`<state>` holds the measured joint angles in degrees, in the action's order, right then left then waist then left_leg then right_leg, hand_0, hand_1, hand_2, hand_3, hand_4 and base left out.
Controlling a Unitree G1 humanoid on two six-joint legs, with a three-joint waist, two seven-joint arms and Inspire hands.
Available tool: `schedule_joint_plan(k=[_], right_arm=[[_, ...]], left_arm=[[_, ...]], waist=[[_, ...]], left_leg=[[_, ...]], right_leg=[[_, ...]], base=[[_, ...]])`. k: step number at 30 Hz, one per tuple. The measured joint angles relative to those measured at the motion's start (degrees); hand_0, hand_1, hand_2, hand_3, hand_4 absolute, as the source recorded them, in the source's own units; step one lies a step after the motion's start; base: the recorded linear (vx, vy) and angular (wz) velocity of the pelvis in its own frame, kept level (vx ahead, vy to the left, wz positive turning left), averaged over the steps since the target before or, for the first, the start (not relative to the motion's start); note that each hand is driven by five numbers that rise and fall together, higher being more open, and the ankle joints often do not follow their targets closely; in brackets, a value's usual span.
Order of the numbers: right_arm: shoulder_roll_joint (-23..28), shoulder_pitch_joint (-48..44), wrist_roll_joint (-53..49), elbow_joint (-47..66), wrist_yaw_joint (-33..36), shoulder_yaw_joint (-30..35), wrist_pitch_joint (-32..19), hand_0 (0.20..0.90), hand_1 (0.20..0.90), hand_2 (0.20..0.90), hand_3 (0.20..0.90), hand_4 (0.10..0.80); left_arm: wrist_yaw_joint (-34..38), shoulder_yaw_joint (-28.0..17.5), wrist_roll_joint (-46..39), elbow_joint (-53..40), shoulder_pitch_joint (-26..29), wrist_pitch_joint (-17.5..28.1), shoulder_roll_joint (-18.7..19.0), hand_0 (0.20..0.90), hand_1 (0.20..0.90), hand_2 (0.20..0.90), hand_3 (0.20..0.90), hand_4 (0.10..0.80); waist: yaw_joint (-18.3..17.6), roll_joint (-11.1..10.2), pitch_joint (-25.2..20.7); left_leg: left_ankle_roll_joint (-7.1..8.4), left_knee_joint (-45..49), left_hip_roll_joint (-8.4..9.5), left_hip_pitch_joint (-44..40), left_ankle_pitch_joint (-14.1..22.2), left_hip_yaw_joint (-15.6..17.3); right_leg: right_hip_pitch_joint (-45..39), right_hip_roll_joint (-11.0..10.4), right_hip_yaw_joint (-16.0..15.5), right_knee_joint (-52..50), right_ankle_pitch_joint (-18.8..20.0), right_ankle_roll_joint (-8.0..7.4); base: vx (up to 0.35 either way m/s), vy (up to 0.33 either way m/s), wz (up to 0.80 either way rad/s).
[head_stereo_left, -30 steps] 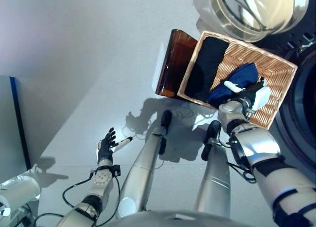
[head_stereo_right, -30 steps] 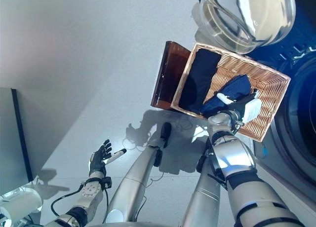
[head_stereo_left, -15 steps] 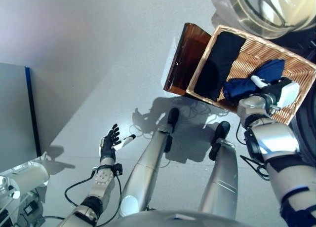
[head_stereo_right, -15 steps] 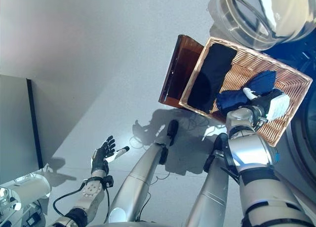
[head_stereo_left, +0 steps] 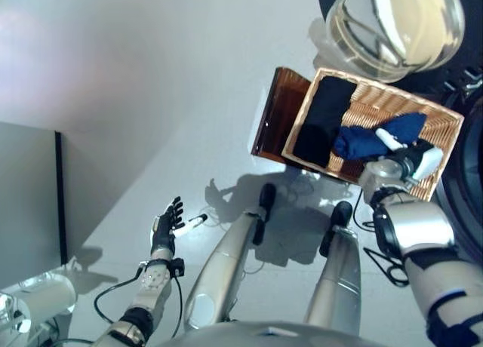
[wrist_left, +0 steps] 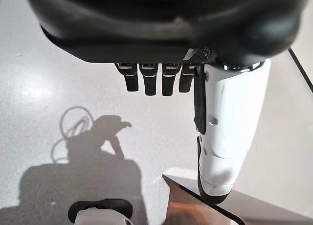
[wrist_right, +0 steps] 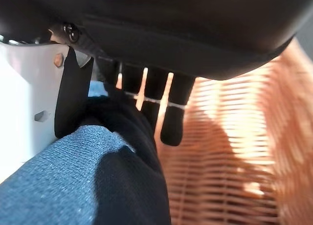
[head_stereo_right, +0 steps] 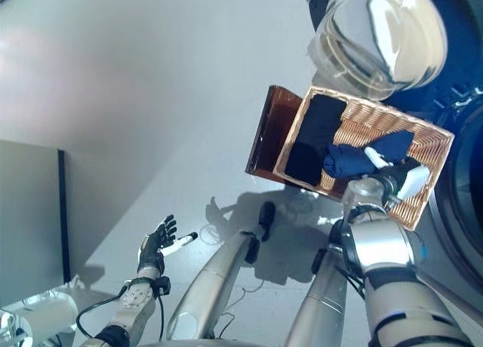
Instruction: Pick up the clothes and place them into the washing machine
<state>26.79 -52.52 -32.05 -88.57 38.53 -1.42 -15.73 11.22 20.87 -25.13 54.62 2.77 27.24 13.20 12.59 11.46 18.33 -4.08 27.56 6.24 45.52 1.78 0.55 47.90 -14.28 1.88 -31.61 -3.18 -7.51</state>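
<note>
While the robot looks straight down at a pale grey floor [head_stereo_left: 151, 98], most of what's going on sits at the far right. There's a wicker basket [head_stereo_left: 438, 132] on the floor, and just to the left of it, touching its side, stands a brown translucent panel or box [head_stereo_left: 275, 117]. Beyond the basket, at the far right, is the round glass door [head_stereo_left: 396, 23] of the washing machine [head_stereo_right: 460, 204], swung open; the dark front of the machine runs down the right edge, close beside the basket. Over on the left there's a grey panel [head_stereo_left: 26, 204] with a dark edge, well apart from everything else, and something white and rounded [head_stereo_left: 38, 298] in the near left corner that I can't identify.

Inside the basket: a black garment [head_stereo_left: 323, 121] lies folded along the left side, and a blue garment [head_stereo_left: 370, 139] is bunched up in the middle to the right of it, touching it. The right end of the basket shows bare weave.

The right robot hand [head_stereo_left: 411, 155] is down in the basket right on the blue garment. In its wrist view the fingers [wrist_right: 171, 117] hang fairly straight over the wicker, with blue and black cloth pressed up between them and the white thumb cover [wrist_right: 29, 102]. Whether it's really pinching the cloth, I can't tell.

The left robot hand [head_stereo_left: 166, 225] is off at the near left over bare floor, spread wide with straight fingers, holding nothing.
</note>
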Motion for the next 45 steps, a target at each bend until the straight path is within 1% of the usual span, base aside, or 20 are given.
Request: schedule_joint_plan(k=[1, 3, 6, 9, 12, 14, 16, 18, 20, 22, 24, 27, 30, 31, 34, 35, 37, 41, 42, 45], right_arm=[[-0.2, 1.6, -2.1, 1.7, -0.6, 1.3, -1.2, 0.2, 0.2, 0.2, 0.2, 0.3], [-1.1, 4.6, -5.5, 4.7, -2.4, 4.0, -3.7, 0.2, 0.2, 0.2, 0.2, 0.3], [-4.2, 8.5, -11.8, 7.3, -4.6, 6.5, -7.1, 0.2, 0.2, 0.2, 0.2, 0.3], [-6.0, 11.6, -16.9, 9.8, -6.9, 9.8, -8.9, 0.2, 0.2, 0.2, 0.2, 0.3], [-8.2, 14.7, -22.7, 12.4, -10.0, 12.8, -11.1, 0.2, 0.2, 0.2, 0.2, 0.3], [-9.0, 16.5, -26.1, 14.8, -11.3, 15.2, -12.4, 0.2, 0.2, 0.2, 0.2, 0.3], [-9.4, 17.5, -29.7, 16.8, -13.2, 17.5, -14.5, 0.2, 0.2, 0.2, 0.2, 0.3], [-9.2, 17.5, -33.4, 18.1, -14.8, 19.5, -16.7, 0.2, 0.2, 0.2, 0.2, 0.3], [-8.8, 17.4, -34.8, 19.6, -15.1, 20.7, -17.4, 0.2, 0.2, 0.2, 0.2, 0.3], [-8.2, 16.6, -36.1, 20.5, -15.3, 21.5, -18.7, 0.2, 0.2, 0.2, 0.2, 0.3], [-7.5, 14.7, -36.9, 20.4, -15.3, 21.4, -19.5, 0.2, 0.2, 0.2, 0.2, 0.3], [-6.7, 12.0, -37.0, 21.5, -14.7, 21.5, -20.4, 0.2, 0.2, 0.2, 0.2, 0.3], [-4.1, 8.6, -36.8, 21.9, -14.2, 21.1, -20.6, 0.2, 0.2, 0.2, 0.2, 0.3], [-2.9, 6.8, -36.6, 22.1, -13.4, 20.8, -20.8, 0.2, 0.2, 0.2, 0.2, 0.3], [1.9, 2.1, -34.8, 21.1, -11.1, 19.0, -20.9, 0.2, 0.2, 0.2, 0.2, 0.3], [3.3, 0.7, -34.1, 21.1, -10.5, 18.9, -20.9, 0.2, 0.2, 0.2, 0.2, 0.3], [7.2, -2.0, -32.1, 21.1, -8.8, 18.2, -20.7, 0.2, 0.2, 0.2, 0.2, 0.3], [14.8, -6.7, -28.1, 19.7, -5.7, 14.2, -20.3, 0.2, 0.2, 0.2, 0.2, 0.3], [16.2, -8.3, -27.3, 19.0, -4.7, 12.7, -20.3, 0.2, 0.2, 0.2, 0.2, 0.3], [18.5, -10.5, -22.8, 17.2, -2.8, 9.7, -18.5, 0.2, 0.2, 0.2, 0.2, 0.3]], left_arm=[[-0.1, 0.0, -0.1, 0.2, -0.5, -0.1, -0.1, 0.9, 0.9, 0.9, 0.9, 0.8], [-1.0, 0.0, -0.1, 1.2, -0.9, -0.6, -0.3, 0.9, 0.9, 0.9, 0.9, 0.8], [-1.8, 0.0, -0.3, 2.9, -1.7, -0.7, -0.7, 0.9, 0.9, 0.9, 0.9, 0.8], [-2.9, -0.2, -1.2, 3.0, -1.8, -0.6, -1.3, 0.9, 0.9, 0.9, 0.9, 0.8], [-4.8, -0.3, -2.9, 3.7, -2.7, -0.6, -2.0, 0.9, 0.9, 0.9, 0.9, 0.8], [-5.6, -0.4, -4.5, 4.7, -2.8, -0.6, -2.8, 0.9, 0.9, 0.9, 0.9, 0.8], [-6.5, -0.4, -5.3, 6.2, -3.1, -0.6, -3.8, 0.9, 0.9, 0.9, 0.9, 0.8], [-7.2, -0.3, -6.5, 6.8, -4.1, -0.7, -4.8, 0.9, 0.9, 0.9, 0.9, 0.8], [-7.7, -0.1, -6.5, 6.8, -4.7, -0.7, -5.1, 0.9, 0.9, 0.9, 0.9, 0.8], [-7.7, 0.1, -7.3, 7.0, -5.5, -0.7, -5.8, 0.9, 0.9, 0.9, 0.9, 0.8], [-8.2, 0.1, -8.1, 7.1, -5.8, -0.7, -5.8, 0.9, 0.9, 0.9, 0.9, 0.8], [-8.6, 0.2, -8.7, 7.1, -5.9, -0.8, -5.9, 0.9, 0.9, 0.9, 0.9, 0.8], [-8.8, 0.2, -8.9, 6.6, -6.4, -0.8, -6.1, 0.9, 0.9, 0.9, 0.9, 0.8], [-8.8, 0.2, -9.0, 6.5, -6.4, -0.8, -6.1, 0.9, 0.9, 0.9, 0.9, 0.8], [-8.7, 0.3, -9.1, 6.2, -6.5, -0.9, -6.1, 0.9, 0.9, 0.9, 0.9, 0.8], [-8.7, 0.3, -9.1, 5.9, -6.6, -0.8, -6.0, 0.9, 0.9, 0.9, 0.9, 0.8], [-8.7, 0.3, -9.1, 4.7, -6.6, -0.8, -6.1, 0.9, 0.9, 0.9, 0.9, 0.8], [-8.5, 0.5, -9.1, 1.7, -6.8, -0.6, -5.9, 0.9, 0.9, 0.9, 0.9, 0.8], [-8.4, 0.6, -9.0, 1.1, -6.8, -0.5, -5.9, 0.9, 0.9, 0.9, 0.9, 0.8], [-8.2, 0.7, -9.0, -0.6, -6.5, -0.5, -5.9, 0.9, 0.9, 0.9, 0.9, 0.8]], waist=[[-0.8, 0.2, -0.3], [-1.7, 0.3, -0.4], [-3.7, 0.2, -0.7], [-6.1, 0.2, -0.8], [-7.1, 0.3, -1.0], [-7.3, 0.5, -1.2], [-7.4, 1.3, -1.7], [-7.4, 2.3, -2.4], [-7.3, 3.2, -2.9], [-7.0, 4.5, -3.8], [-7.0, 5.1, -4.1], [-6.8, 6.2, -4.3], [-6.3, 6.8, -4.2], [-5.9, 6.9, -4.3], [-5.4, 7.2, -4.1], [-5.3, 7.2, -4.0], [-5.2, 7.7, -3.5], [-5.3, 8.0, -3.0], [-5.4, 7.9, -2.8], [-5.6, 8.0, -1.8]], left_leg=[[-0.51, -0.2, -0.47, -0.6, 0.3, 0.9], [-0.84, -1.4, -0.85, -2.6, 0.2, 2.5], [-1.39, -3.6, -1.26, -6.4, 0.6, 4.4], [-1.41, -4.9, -1.82, -8.4, 0.6, 5.8], [-1.25, -6.3, -2.29, -9.6, 0.7, 7.1], [-0.89, -7.0, -2.41, -10.3, 0.4, 7.5], [-0.63, -7.9, -2.54, -10.7, 0.2, 7.8], [-0.5, -8.7, -2.54, -11.3, 0.1, 8.0], [-0.39, -9.2, -2.55, -11.6, 0.0, 8.2], [-0.33, -9.7, -2.47, -12.0, -0.1, 8.4], [-0.3, -9.6, -2.47, -11.8, -0.1, 8.6], [0.09, -8.7, -2.51, -10.4, -0.1, 8.1], [0.91, -6.7, -2.42, -9.0, 0.5, 7.7], [0.85, -6.5, -2.83, -8.2, 0.9, 7.6], [1.56, -6.8, -2.38, -6.5, 0.5, 6.7], [1.79, -6.8, -2.68, -6.1, 0.4, 6.3], [2.5, -7.4, -2.45, -5.5, -0.2, 5.6], [3.64, -9.2, -2.38, -5.1, -1.4, 5.1], [4.15, -9.7, -2.37, -5.1, -1.9, 5.1], [4.47, -10.4, -2.47, -5.4, -2.6, 5.0]], right_leg=[[-0.7, 0.2, 0.1, 1.3, 1.0, -0.06], [-2.4, 0.6, 1.0, 3.9, 2.4, -0.49], [-5.8, 1.0, 2.5, 7.6, 3.9, -0.96], [-7.2, 1.1, 2.7, 9.7, 4.9, -1.26], [-7.5, 1.5, 3.2, 10.6, 5.2, -1.56], [-7.6, 2.0, 3.6, 11.4, 5.6, -1.44], [-7.5, 2.3, 3.9, 12.0, 6.1, -0.88], [-7.5, 2.6, 4.5, 11.9, 6.1, -0.72], [-7.3, 2.6, 4.7, 11.8, 6.1, -0.64], [-7.2, 2.7, 5.1, 11.5, 5.9, -0.44], [-5.9, 2.5, 5.4, 9.5, 5.1, 0.08], [-3.9, 2.6, 5.3, 6.1, 3.7, -0.08], [-1.5, 2.8, 5.4, 2.2, 1.3, 0.36], [-0.4, 2.8, 5.4, 1.4, 1.0, 0.45], [2.2, 3.2, 5.6, -0.2, 0.5, 1.11], [2.9, 3.4, 5.5, -0.8, 0.3, 1.42], [3.9, 3.6, 5.5, -1.7, 0.0, 2.01], [6.3, 3.9, 5.3, -4.2, -1.7, 3.17], [7.0, 4.0, 5.3, -4.8, -2.1, 3.37], [7.9, 4.3, 5.4, -6.6, -3.1, 3.89]], base=[[-0.077, 0.021, -0.39], [0.028, -0.014, -0.41], [0.008, -0.022, -0.42], [0.007, -0.039, -0.29], [0.018, -0.036, -0.31], [0.037, -0.015, -0.25], [0.043, -0.004, -0.18], [0.04, -0.011, -0.13], [0.011, -0.007, -0.05], [0.005, -0.041, -0.07], [-0.009, -0.051, 0.01], [0.103, -0.053, 0.11], [0.007, -0.04, 0.11], [-0.117, -0.046, 0.04], [0.019, -0.059, 0.07], [-0.03, -0.067, 0.08], [-0.023, -0.07, 0.08], [-0.013, -0.06, 0.09], [-0.021, -0.061, 0.03], [-0.015, -0.051, 0.07]])
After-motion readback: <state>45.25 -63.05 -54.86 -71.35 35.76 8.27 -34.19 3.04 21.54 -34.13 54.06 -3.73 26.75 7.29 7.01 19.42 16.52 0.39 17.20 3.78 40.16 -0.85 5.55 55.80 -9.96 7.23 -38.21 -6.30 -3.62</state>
